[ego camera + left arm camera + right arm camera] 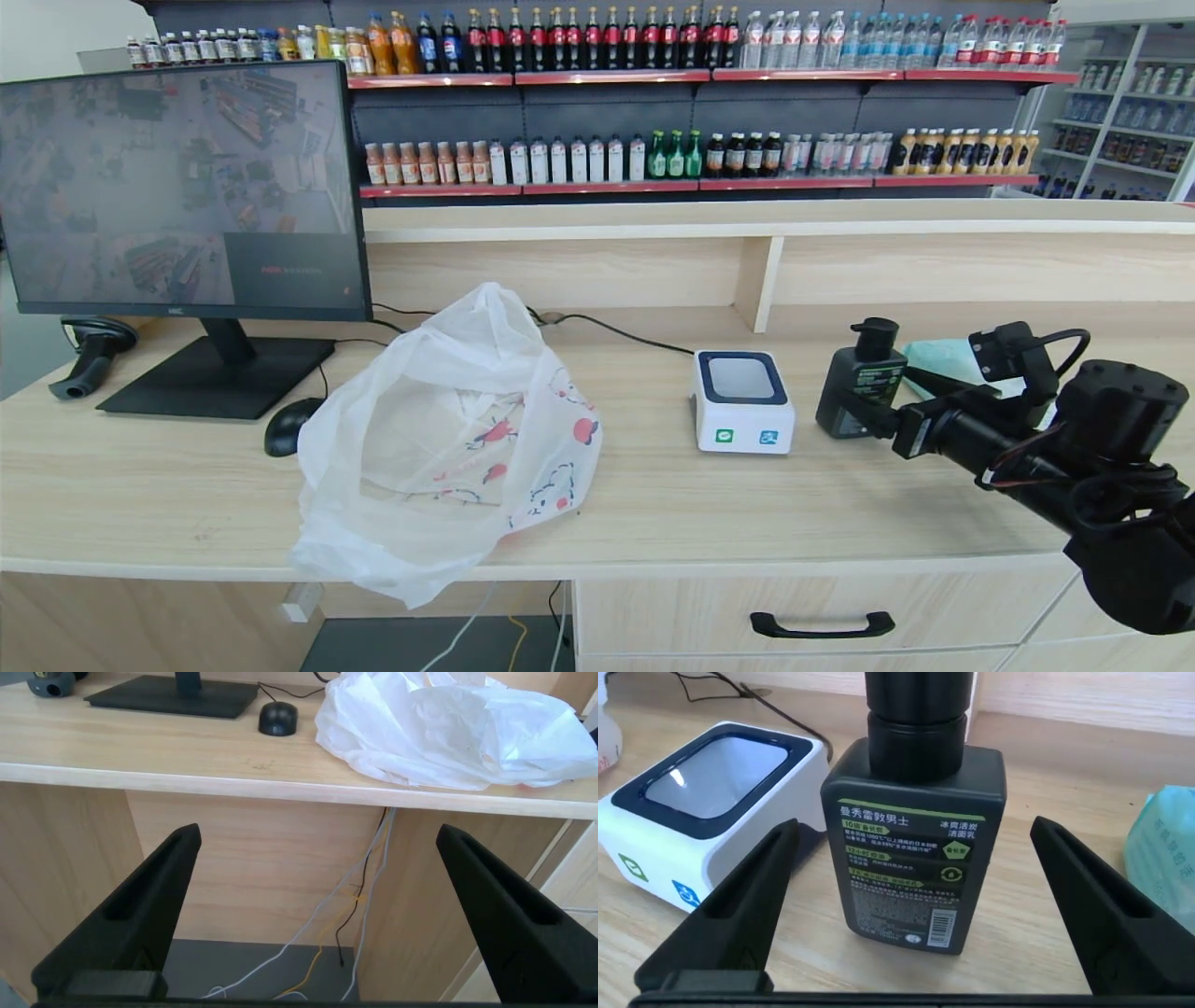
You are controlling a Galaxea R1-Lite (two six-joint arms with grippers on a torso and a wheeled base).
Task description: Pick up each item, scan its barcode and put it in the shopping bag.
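Black bottle [913,873] upright within spread right gripper [915,829], seemingly untouched

The right arm [980,448] is partly covering the green packet [938,357], and the edge is cropping the black pump bottle [915,849] at its top.

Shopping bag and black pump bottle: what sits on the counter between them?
Only the white barcode scanner, with bare counter on either side, as the head view shows.

Matte black right arm [971,446].
Rounded joint housings, a looped black cable [1086,347], red and white wires [999,478]; left gripper [318,840] and right gripper [910,831] have plain black wedge fingers.
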